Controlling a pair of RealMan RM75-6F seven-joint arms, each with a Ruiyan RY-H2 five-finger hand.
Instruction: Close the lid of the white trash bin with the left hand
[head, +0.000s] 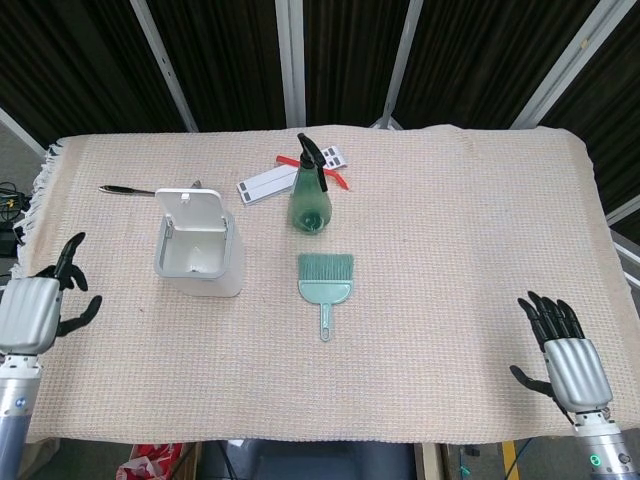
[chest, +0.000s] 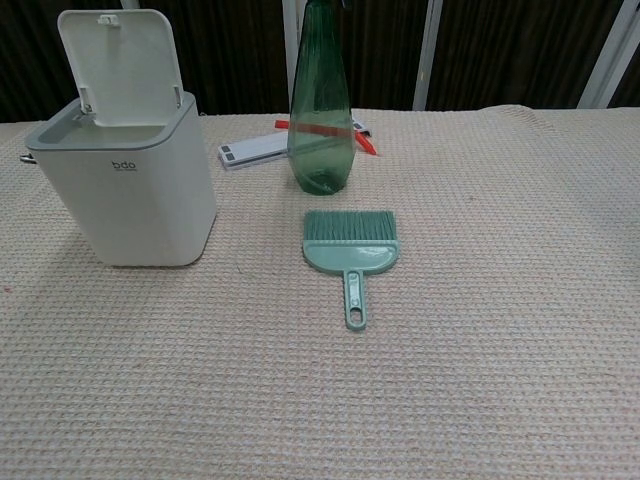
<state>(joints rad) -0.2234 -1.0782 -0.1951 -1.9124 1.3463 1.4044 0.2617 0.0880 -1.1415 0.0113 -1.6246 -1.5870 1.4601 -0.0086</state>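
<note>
The white trash bin (head: 201, 258) (chest: 125, 190) stands left of centre on the beige cloth, its lid (head: 194, 211) (chest: 121, 67) tipped up and open at the back. My left hand (head: 38, 306) hovers at the table's left edge, well left of the bin, empty with fingers apart. At the front right corner my right hand (head: 568, 358) is also empty and spread. Neither hand shows in the chest view.
A green spray bottle (head: 309, 193) (chest: 319, 110) stands right of the bin, with a teal hand brush (head: 326, 285) (chest: 351, 255) in front of it. White cards (head: 265, 185) and a red item lie behind the bottle. A black-handled utensil (head: 125, 189) lies behind the bin.
</note>
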